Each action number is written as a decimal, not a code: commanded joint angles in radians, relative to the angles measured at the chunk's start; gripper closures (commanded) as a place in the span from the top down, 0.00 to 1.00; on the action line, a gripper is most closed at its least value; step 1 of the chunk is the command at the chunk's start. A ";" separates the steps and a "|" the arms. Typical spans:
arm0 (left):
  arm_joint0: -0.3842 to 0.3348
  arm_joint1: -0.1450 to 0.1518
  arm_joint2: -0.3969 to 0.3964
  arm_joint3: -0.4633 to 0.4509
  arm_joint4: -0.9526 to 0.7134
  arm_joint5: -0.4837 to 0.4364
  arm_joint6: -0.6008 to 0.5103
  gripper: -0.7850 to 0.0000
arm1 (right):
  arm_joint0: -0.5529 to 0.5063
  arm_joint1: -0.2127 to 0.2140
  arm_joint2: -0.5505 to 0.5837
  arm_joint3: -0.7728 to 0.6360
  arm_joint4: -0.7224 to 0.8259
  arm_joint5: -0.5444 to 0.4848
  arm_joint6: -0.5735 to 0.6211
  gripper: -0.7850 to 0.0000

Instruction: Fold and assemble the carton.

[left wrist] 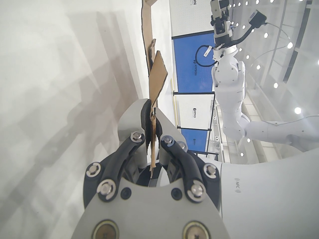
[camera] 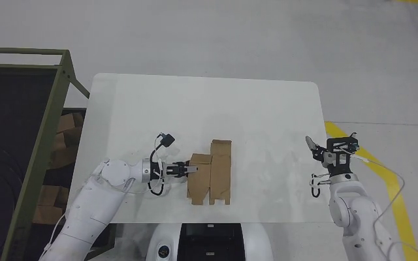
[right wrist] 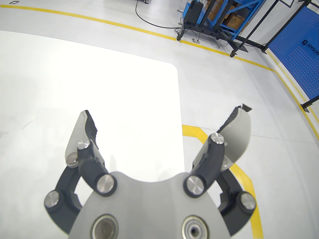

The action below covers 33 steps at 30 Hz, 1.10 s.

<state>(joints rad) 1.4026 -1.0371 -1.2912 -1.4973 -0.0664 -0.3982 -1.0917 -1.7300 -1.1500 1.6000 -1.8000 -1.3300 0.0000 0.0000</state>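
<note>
A flattened brown carton (camera: 212, 172) is held up over the front middle of the white table (camera: 196, 111), with one flap raised a little. My left gripper (camera: 191, 169) is shut on the carton's left edge. In the left wrist view the cardboard (left wrist: 154, 80) runs edge-on out of the gripper (left wrist: 152, 123), clamped between the dark pads (left wrist: 145, 115). My right gripper (camera: 331, 149) hovers at the table's right edge, well away from the carton. In its own wrist view the right gripper (right wrist: 164, 118) stands open with nothing between its fingers (right wrist: 87, 125).
A green-framed cart (camera: 39, 130) holding cardboard pieces stands left of the table. Yellow floor tape (camera: 366, 156) runs at the right. The table's back half is bare white surface.
</note>
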 commanded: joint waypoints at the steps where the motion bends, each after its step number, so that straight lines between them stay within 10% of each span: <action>1: 0.007 0.003 -0.006 -0.005 -0.011 -0.018 0.000 0.00 | 0.000 0.000 0.000 0.000 0.000 0.000 0.000 1.00; 25: 0.072 0.043 -0.136 -0.057 -0.125 -0.197 -0.030 0.00 | -0.002 0.000 0.010 -0.003 0.002 -0.002 0.002 1.00; 33: 0.090 0.053 -0.156 -0.087 -0.136 -0.202 -0.029 0.00 | -0.002 0.005 0.062 -0.017 0.145 -0.168 0.041 1.00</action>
<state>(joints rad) 1.4892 -0.9858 -1.4435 -1.5786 -0.2032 -0.6020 -1.1230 -1.7381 -1.1452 1.6651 -1.8176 -1.1882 -0.1629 0.0283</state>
